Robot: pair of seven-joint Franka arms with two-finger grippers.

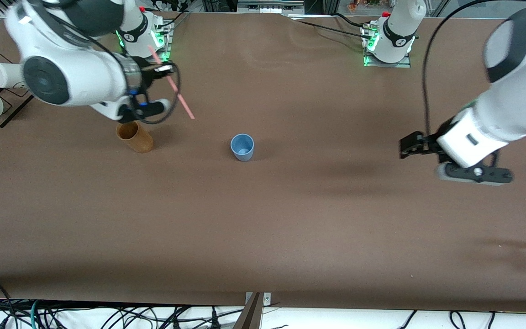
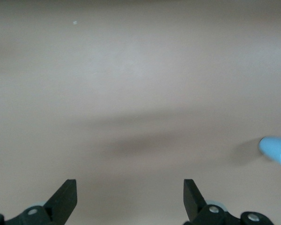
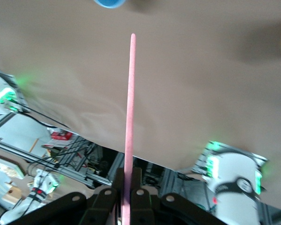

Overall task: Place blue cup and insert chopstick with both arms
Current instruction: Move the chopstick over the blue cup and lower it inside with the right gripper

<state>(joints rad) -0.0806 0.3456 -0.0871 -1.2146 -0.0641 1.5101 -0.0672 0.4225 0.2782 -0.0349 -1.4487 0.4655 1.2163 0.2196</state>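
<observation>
Brown desk point(image 1: 290, 219), blue cup point(image 1: 242, 147) upright mid-surface, mouth up to take the stick.
I have the right hand point(image 1: 165, 68) clamped on the chopstick point(image 1: 171, 84), raised over the desk toward the right arm's end from the cup, tip slanting cupward for insertion. Left hand point(image 1: 411, 146) waits wide and empty, well apart from the cup toward the left arm's end. Brown cup point(image 1: 134, 137) stands beside the blue cup.

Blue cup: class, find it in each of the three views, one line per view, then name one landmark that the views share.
Front view: the blue cup stands upright mid-table, toward the left arm's end from the brown cup.
Left wrist view: only part of it shows, at the picture's edge.
Right wrist view: a sliver of it shows at the edge, off the chopstick's tip.
Shared landmark: the brown table.
</observation>
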